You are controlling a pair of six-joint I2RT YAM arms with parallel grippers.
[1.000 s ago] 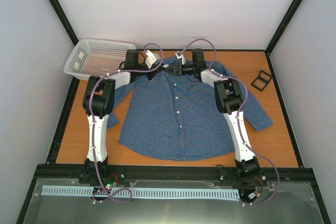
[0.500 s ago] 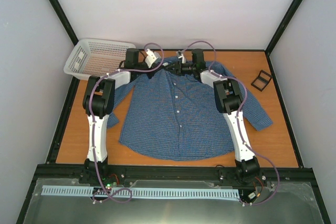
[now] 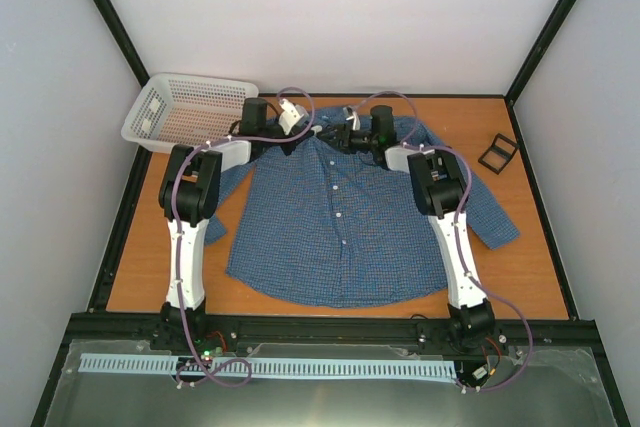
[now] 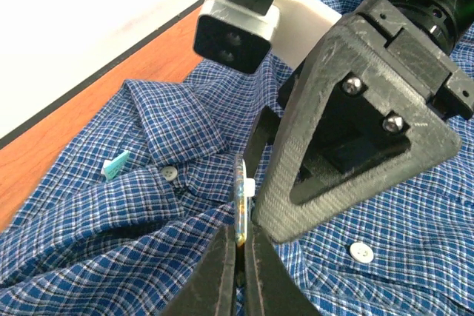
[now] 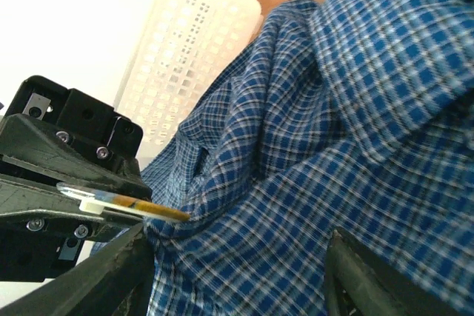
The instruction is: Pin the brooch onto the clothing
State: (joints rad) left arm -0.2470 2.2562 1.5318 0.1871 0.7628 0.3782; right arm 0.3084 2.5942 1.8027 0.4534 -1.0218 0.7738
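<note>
— Where do we see the brooch (image 4: 240,190)?
— We see it pinched edge-on in the clenched left gripper (image 4: 241,240), over the shirt (image 3: 340,217) beside the collar, at the far end of the table (image 3: 530,257). From the right wrist, we see its golden tip touching a fold of the checked cloth.
— And the right gripper (image 5: 237,253)?
— We find it released, fingers spread wide with shirt cloth lying between them. It sits just right of the brooch; whether they touch, we cannot tell.
— What else do we note?
— A white basket (image 3: 190,112) at the far left, a small black box (image 3: 497,153) at the far right
</note>
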